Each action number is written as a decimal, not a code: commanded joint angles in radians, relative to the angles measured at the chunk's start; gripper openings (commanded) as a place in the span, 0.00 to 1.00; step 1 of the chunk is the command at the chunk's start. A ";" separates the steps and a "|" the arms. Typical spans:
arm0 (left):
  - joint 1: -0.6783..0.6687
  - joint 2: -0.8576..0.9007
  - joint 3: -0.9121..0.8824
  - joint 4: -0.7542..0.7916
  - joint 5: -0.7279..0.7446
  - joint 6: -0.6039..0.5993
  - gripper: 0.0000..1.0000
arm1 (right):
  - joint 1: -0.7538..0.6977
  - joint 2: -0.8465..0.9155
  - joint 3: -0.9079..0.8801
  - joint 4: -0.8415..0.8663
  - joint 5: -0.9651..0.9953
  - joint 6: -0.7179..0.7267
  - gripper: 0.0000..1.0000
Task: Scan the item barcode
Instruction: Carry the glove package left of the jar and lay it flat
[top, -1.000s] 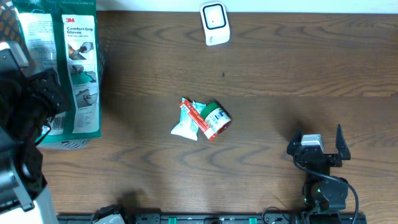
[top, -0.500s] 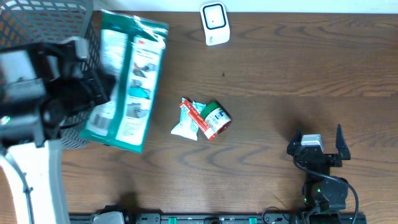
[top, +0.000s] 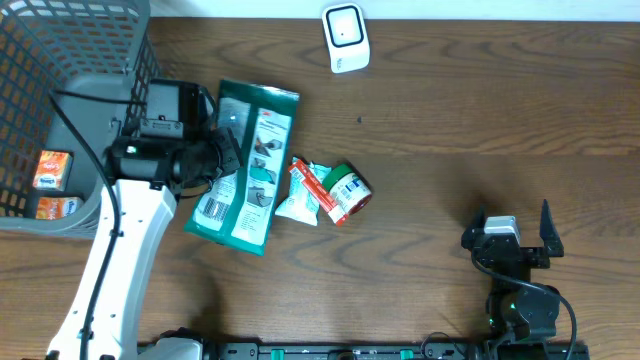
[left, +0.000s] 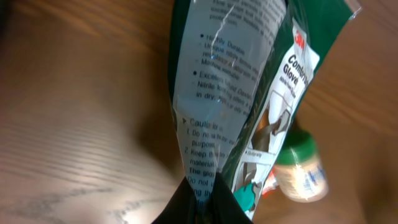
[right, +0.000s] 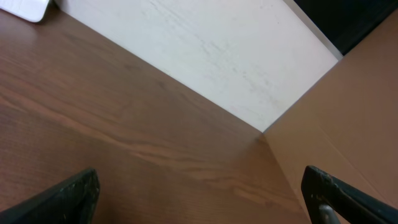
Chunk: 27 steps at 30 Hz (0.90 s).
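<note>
Glove packet (top: 250, 165) is clamped by one edge in my left fingers (left: 180, 211), over the table (top: 480, 130) beside the jar (top: 350, 190); I'd lift it clear and turn its barcode (top: 213, 207) toward the white scanner (top: 346, 38) at the far edge. My right fingers (right: 74, 196) stand apart, empty, over bare wood.

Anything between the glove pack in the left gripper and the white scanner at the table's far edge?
Nothing visible. The left gripper holds the glove pack, and the table between it and the white scanner is bare wood. The pouch and small jar lie beside the pack, off that line.
</note>
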 joint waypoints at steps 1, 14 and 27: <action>-0.001 -0.001 -0.059 0.074 -0.156 -0.116 0.07 | 0.007 -0.003 0.000 -0.004 0.010 -0.006 0.99; -0.001 0.181 -0.188 0.201 -0.148 -0.108 0.07 | 0.007 -0.003 0.000 -0.004 0.010 -0.006 0.99; -0.002 0.330 -0.188 0.223 -0.072 -0.108 0.07 | 0.007 -0.004 0.000 -0.004 0.010 -0.006 0.99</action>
